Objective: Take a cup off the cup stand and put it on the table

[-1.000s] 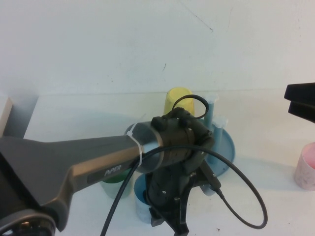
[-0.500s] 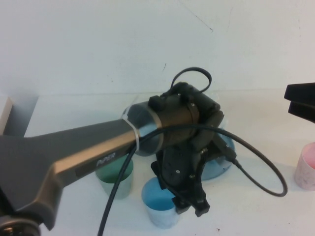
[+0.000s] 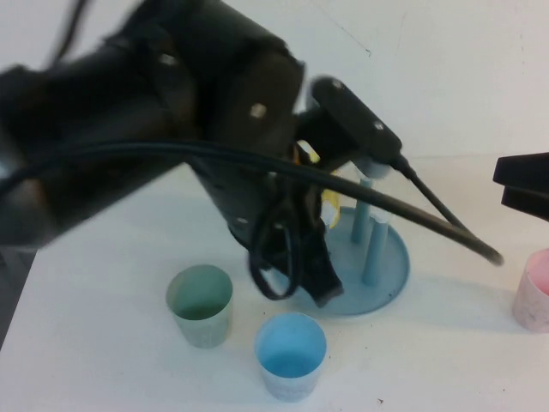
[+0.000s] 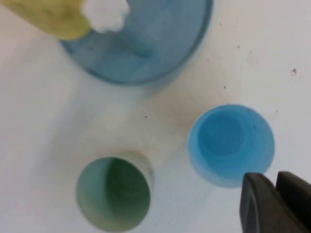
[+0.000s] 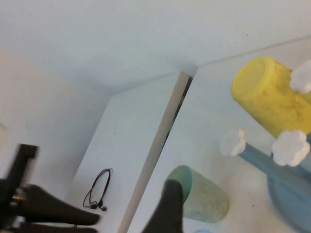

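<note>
My blue cup (image 3: 291, 354) stands upright on the white worktop (image 3: 129, 360), mouth up, just in front of the cup stand (image 3: 377, 283). The pale green cup (image 3: 200, 304) stands beside it, on my left, and the two do not touch. The yellow cup (image 5: 269, 99) hangs on a peg of the stand.

I think the blue cup is very light. It is thin plastic, smooth and a bit slippery, and it could tip over with one small bump. It gets wider toward the top, so the side wall just under the rim looks like the best place to hold it, or one finger inside and one outside the rim. A hard squeeze could bend it.

My left gripper (image 4: 277, 204) is up in the air over the worktop, near the stand. In my left wrist view my fingers (image 4: 260, 206) sit close together, with only a thin slit between them, so they look closed. They hold nothing and touch nothing, and the blue cup is well below them.

My right gripper (image 3: 523, 184) waits far off at the right side, away from the stand. I see dark parts of it, but I cannot tell how it is set. A pink cup (image 3: 536, 292) stands on the worktop below it.

I think the job is done.
</note>
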Motion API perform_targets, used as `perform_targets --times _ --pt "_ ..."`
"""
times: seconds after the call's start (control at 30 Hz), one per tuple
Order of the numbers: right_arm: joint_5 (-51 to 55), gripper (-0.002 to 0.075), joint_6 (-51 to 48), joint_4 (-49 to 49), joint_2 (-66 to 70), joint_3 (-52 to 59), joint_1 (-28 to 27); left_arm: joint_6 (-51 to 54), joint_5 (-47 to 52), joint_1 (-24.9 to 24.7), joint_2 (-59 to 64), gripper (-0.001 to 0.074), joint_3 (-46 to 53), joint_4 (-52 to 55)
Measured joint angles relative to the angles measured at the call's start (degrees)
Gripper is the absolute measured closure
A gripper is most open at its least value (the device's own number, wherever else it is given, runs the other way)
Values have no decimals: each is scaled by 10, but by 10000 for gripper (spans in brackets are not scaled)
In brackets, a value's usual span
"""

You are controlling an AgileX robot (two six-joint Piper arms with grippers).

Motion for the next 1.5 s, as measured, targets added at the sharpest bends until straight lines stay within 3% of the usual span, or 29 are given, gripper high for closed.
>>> perform_targets --times 0.2,0.43,0.5,0.6,0.67,0.7,0.77,0.87,1.1,1.5 --pt "1 35 0 -5 0 0 0 1 -35 11 -172 730 79 -42" --pt "1 41 -5 -8 0 0 0 43 -166 11 -416 734 318 -178" --pt "1 83 -10 -10 0 0 0 41 -210 11 -487 735 383 -197" --pt "1 233 -15 -11 0 0 0 20 -298 11 -595 736 475 -216" --pt "1 382 -22 -11 0 0 0 -5 -346 11 -660 736 531 -228" --pt "1 492 -27 -7 0 0 0 -15 -360 11 -687 736 551 -230" --pt "1 617 -34 6 0 0 0 -39 -382 11 -729 736 593 -232" --pt "1 697 -55 23 -9 0 0 -55 -395 11 -758 736 632 -234" --pt "1 725 -111 27 -102 0 0 -60 -451 11 -764 736 685 -205" --pt "27 727 -197 -16 -395 0 0 -60 -707 11 -764 737 849 -201"
